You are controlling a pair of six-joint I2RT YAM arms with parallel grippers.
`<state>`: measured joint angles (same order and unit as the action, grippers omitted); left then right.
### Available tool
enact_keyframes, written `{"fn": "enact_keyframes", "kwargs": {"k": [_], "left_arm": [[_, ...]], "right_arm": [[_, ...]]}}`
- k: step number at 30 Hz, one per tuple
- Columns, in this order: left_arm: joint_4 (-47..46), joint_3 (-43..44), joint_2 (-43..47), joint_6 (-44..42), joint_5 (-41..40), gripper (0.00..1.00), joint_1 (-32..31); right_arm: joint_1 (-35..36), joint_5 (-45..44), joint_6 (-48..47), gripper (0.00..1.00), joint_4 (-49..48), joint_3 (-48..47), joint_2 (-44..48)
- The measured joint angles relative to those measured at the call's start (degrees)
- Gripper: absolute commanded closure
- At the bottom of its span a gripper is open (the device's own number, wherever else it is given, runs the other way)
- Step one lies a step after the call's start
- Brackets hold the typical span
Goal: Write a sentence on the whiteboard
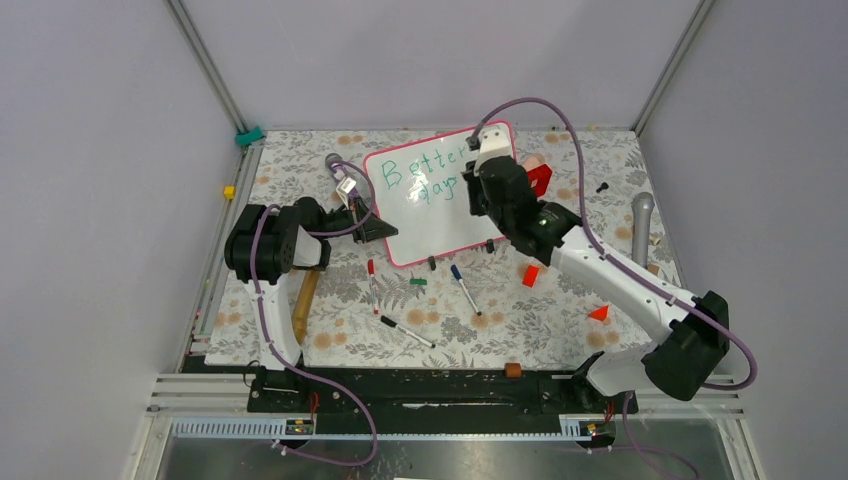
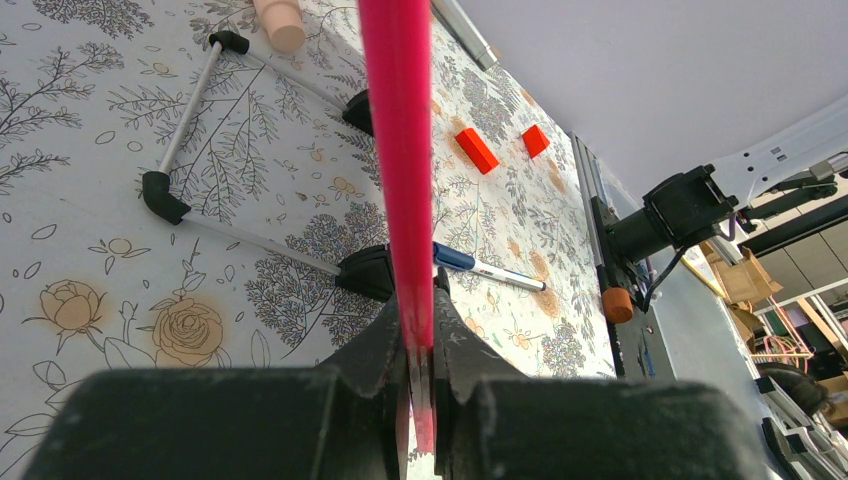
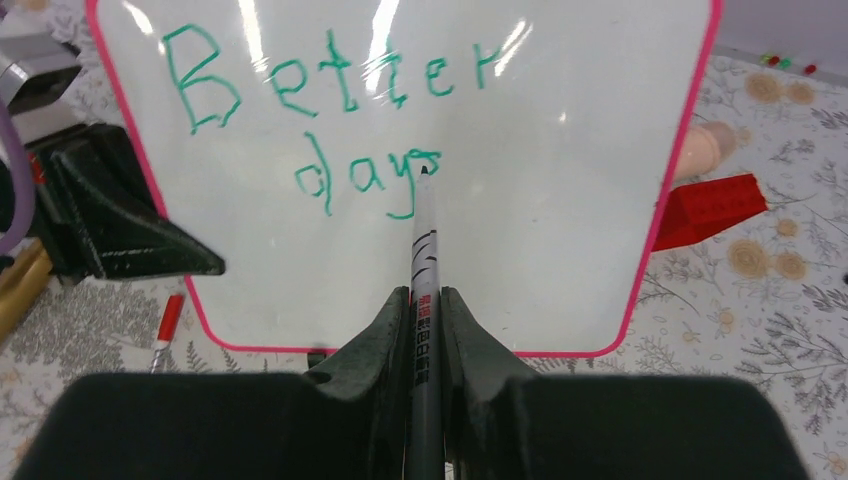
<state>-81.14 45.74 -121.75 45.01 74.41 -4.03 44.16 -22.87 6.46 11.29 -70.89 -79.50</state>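
Right gripper clamps the marker, axis pointing up-frame — tip at "days" in the sentence; bare whiteboard lies just below, toward the gripper.

From the right wrist camera I read the sentence, handwritten in green on the whiteboard: "Better" on the top line and "days" on the line below it. From the top camera I catch both "Better" and "days". The marker touching the board carries a red label with print too small for me to read.
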Motion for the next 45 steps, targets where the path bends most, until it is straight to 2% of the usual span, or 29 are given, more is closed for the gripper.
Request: {"fn": "enact_keyframes", "kwargs": {"k": [6, 21, 45], "left_arm": [[0.0, 0.0, 0.0, 0.0, 0.0, 1.0, -0.02], [0.0, 0.0, 0.0, 0.02, 0.0, 1.0, -0.02], [0.0, 0.0, 0.0, 0.02, 0.0, 1.0, -0.02]], "right_arm": [[-4.94, 1.7, 0.57, 1.0, 2.73, -2.49, -0.15], [-4.98, 5.03, 1.31, 1.0, 5.88, -3.23, -7.21], [-6.08, 5.84, 1.31, 1.0, 6.97, -12.85, -15.98]]}}
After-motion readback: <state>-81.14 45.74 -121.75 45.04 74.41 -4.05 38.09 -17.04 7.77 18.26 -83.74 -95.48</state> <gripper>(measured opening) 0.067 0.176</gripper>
